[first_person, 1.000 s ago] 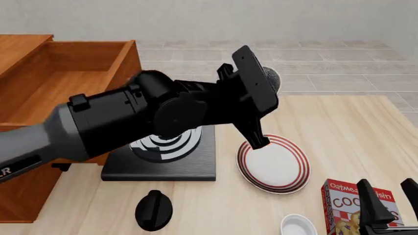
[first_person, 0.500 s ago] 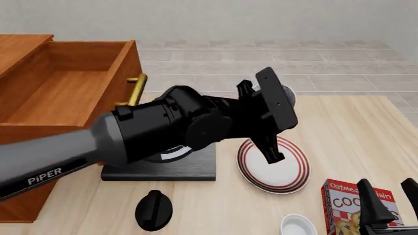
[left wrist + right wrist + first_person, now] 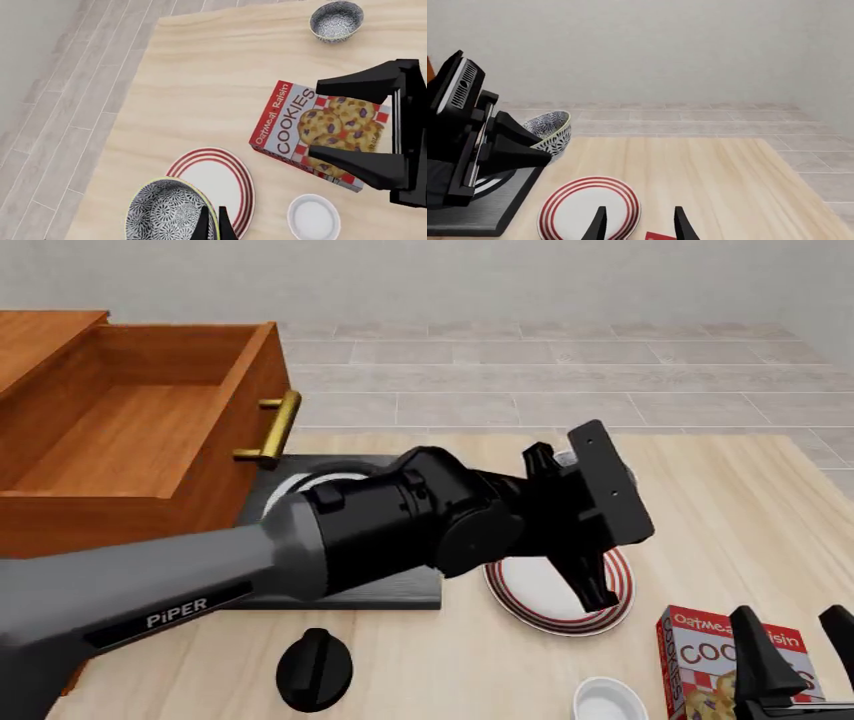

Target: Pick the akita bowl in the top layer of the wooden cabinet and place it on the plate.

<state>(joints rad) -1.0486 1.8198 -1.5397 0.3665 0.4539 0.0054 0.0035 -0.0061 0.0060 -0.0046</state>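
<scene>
The left gripper [image 3: 527, 142] is holding the small blue-black patterned akita bowl [image 3: 550, 131] by its rim, carrying it above the red-ringed white plate [image 3: 589, 207], needing lowering next; the right gripper [image 3: 637, 225] is idling open.

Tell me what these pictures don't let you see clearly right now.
- Front view: akita bowl hidden behind the left gripper, which also covers part of the plate.
- Left wrist view: bowl and fingertips cut off by the frame edge.
- Front view: right gripper and cookie box cut off by the frame edge.
</scene>
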